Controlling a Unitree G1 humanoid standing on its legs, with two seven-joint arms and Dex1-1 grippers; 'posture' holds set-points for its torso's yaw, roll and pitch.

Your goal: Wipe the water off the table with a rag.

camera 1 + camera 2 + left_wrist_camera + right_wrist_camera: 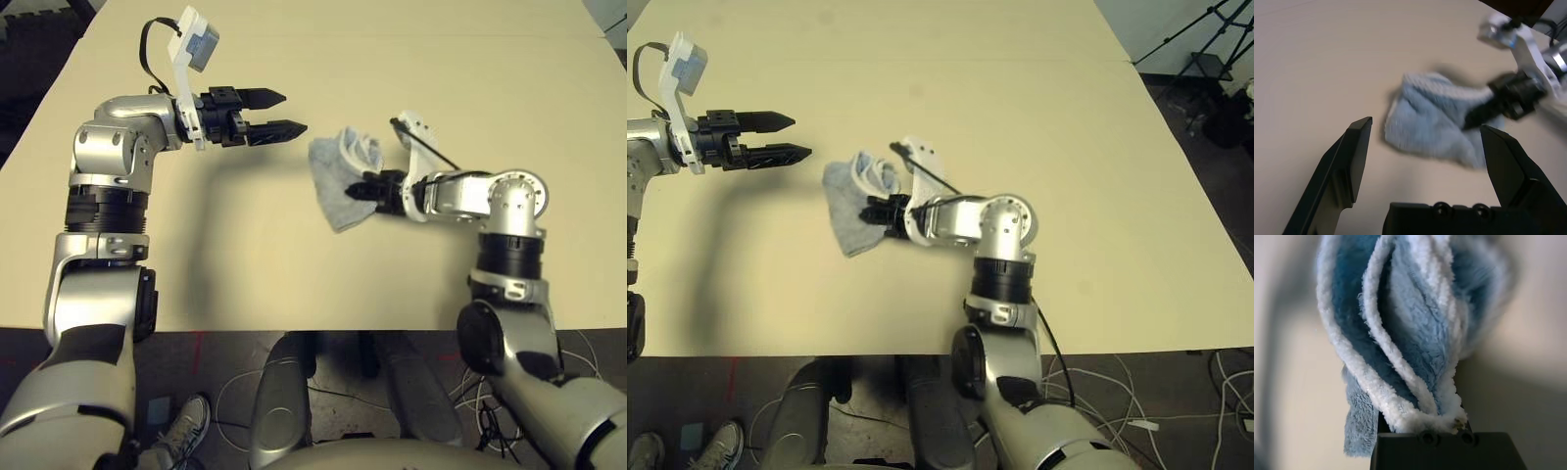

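Right wrist view: the rag (1400,347) is seen bunched in folds, pinched at one edge by the right jaws (364,188).
Rag position: draped on the worktop (441,59), mid-table.
Handling: judged light, soft, limp; best held by a gathered edge.
Left jaws (279,113): released, hovering beside.

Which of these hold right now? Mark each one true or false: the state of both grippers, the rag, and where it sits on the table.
1. The right gripper is shut on the rag. True.
2. The left gripper holds the rag. False: it is open and empty, apart from the rag.
3. The rag lies spread flat. False: it is bunched in folds.
4. The rag is between the two grippers on the table. True.
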